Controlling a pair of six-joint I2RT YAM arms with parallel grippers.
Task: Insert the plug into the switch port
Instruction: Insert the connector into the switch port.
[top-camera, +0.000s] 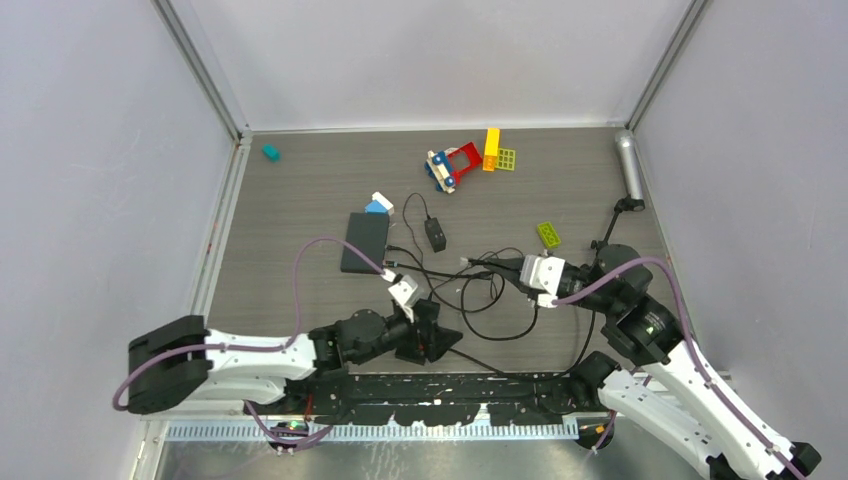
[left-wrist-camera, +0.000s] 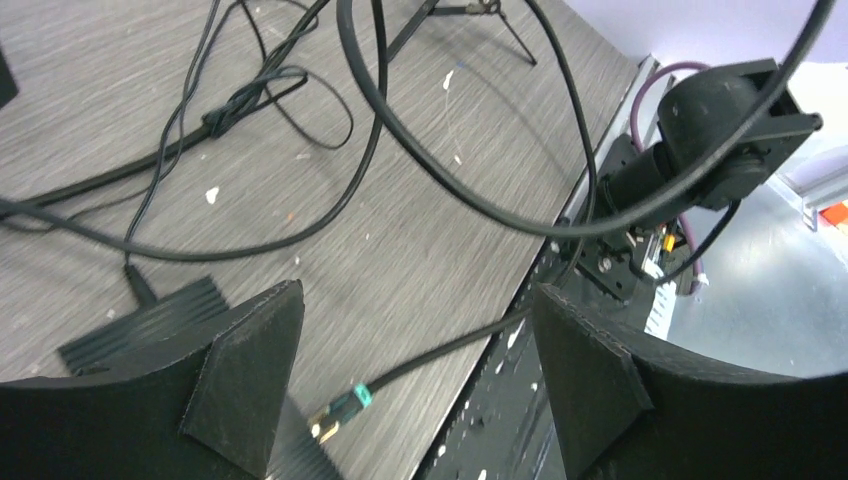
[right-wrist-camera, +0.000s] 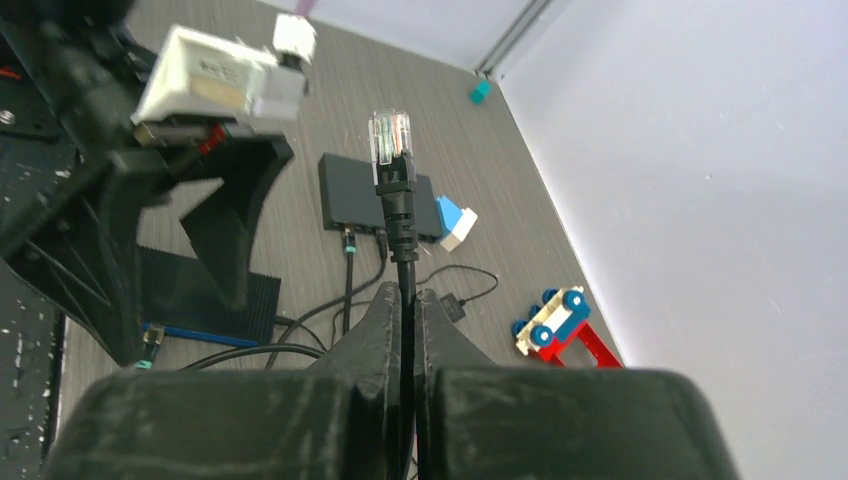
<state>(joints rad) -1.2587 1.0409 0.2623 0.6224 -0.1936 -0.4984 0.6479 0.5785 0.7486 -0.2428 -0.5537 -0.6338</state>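
The switch (top-camera: 365, 241) is a flat black box lying left of centre; in the right wrist view the switch (right-wrist-camera: 375, 195) shows cables plugged into its near edge. The plug (right-wrist-camera: 390, 135) is a clear connector on a black cable, pointing toward the switch from a distance. My right gripper (right-wrist-camera: 408, 295) is shut on that cable just behind the plug's black boot. From above, the plug (top-camera: 466, 262) sticks out left of the right gripper (top-camera: 505, 268). My left gripper (left-wrist-camera: 420, 385) stands open low over the table's near edge, empty, with a teal-banded cable end (left-wrist-camera: 335, 410) lying between its fingers.
Loose black cables (top-camera: 480, 300) tangle between the arms. A ribbed black box (left-wrist-camera: 150, 325) lies by the left finger. A small black adapter (top-camera: 435, 234), a toy car (top-camera: 445, 170), a yellow brick (top-camera: 491, 148), a green brick (top-camera: 549, 234) and a silver cylinder (top-camera: 629, 165) sit farther back.
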